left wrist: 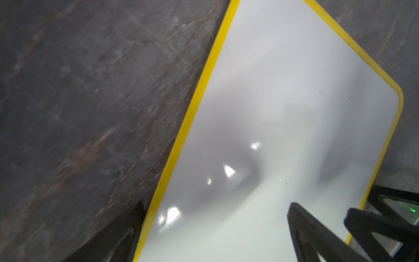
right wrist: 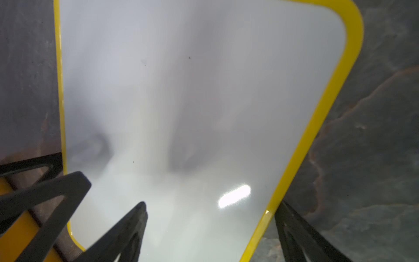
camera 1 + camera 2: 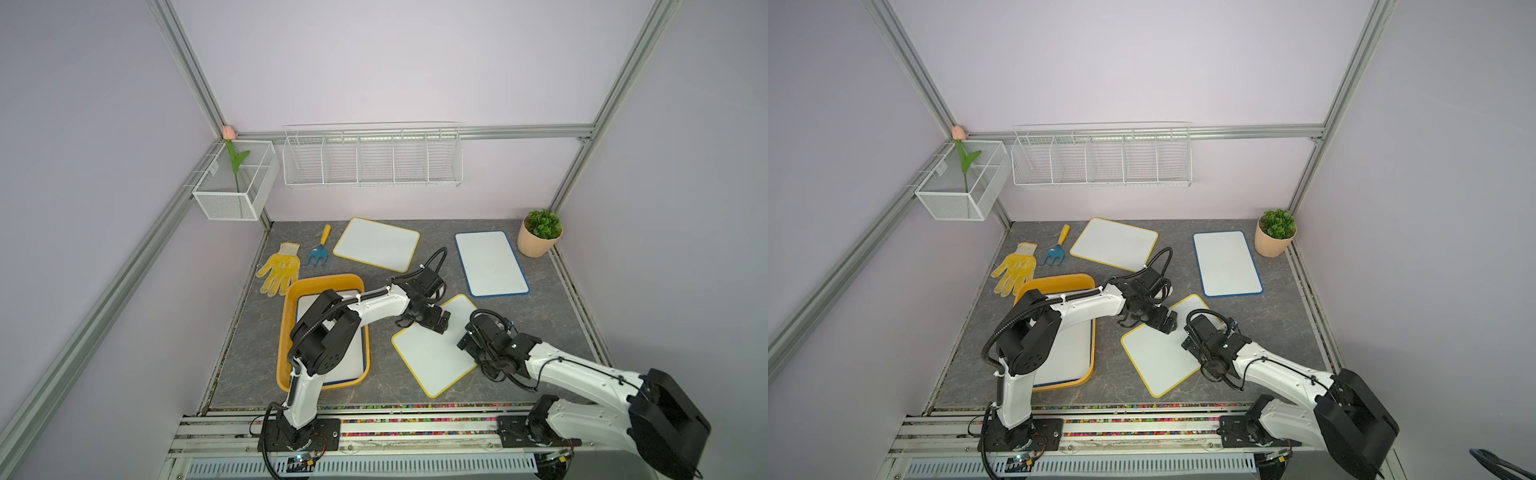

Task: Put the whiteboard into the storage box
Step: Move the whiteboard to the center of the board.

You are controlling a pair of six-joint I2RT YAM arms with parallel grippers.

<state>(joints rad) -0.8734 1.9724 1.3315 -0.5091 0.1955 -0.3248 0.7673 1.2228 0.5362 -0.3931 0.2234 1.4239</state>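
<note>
Whiteboard (image 3: pixel 432 357): rim lying between open fingers (image 1: pixel 294 213) of left gripper (image 3: pixel 438 324) and right gripper (image 3: pixel 464 340); thin rim risking slipping, close fingers risking colliding.

You are looking down from high above the desk (image 3: pixel 436 230) in both top views; both wrist cameras are hovering close over one whiteboard (image 1: pixel 283 102).

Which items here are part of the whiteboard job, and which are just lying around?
Job: storage box, boxed blue-edged whiteboard, near yellow-edged whiteboard, far yellow-edged whiteboard, loose blue-edged whiteboard.
Lying about: yellow glove, blue hand fork, potted plant, wire rack, mesh basket, tulip.
</note>
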